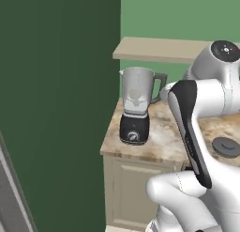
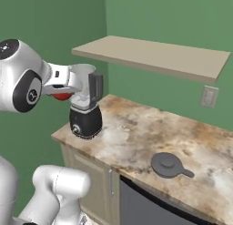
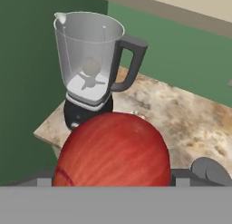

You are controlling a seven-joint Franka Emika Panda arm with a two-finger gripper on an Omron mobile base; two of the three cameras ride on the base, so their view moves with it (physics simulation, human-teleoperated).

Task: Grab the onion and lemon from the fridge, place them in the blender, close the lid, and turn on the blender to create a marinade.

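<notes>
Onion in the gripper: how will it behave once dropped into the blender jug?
The onion looks round and glossy, so it will likely roll or bounce rather than settle at once. It looks wide against the blender mouth, so an off-centre release may catch the rim. Its smooth skin probably slips easily between the fingers once they open.

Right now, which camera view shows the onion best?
The hand view: the onion sits large between the gripper's fingers, in front of the blender. The right base view shows a red sliver behind the hand. In the left base view I can't make it out.
</notes>
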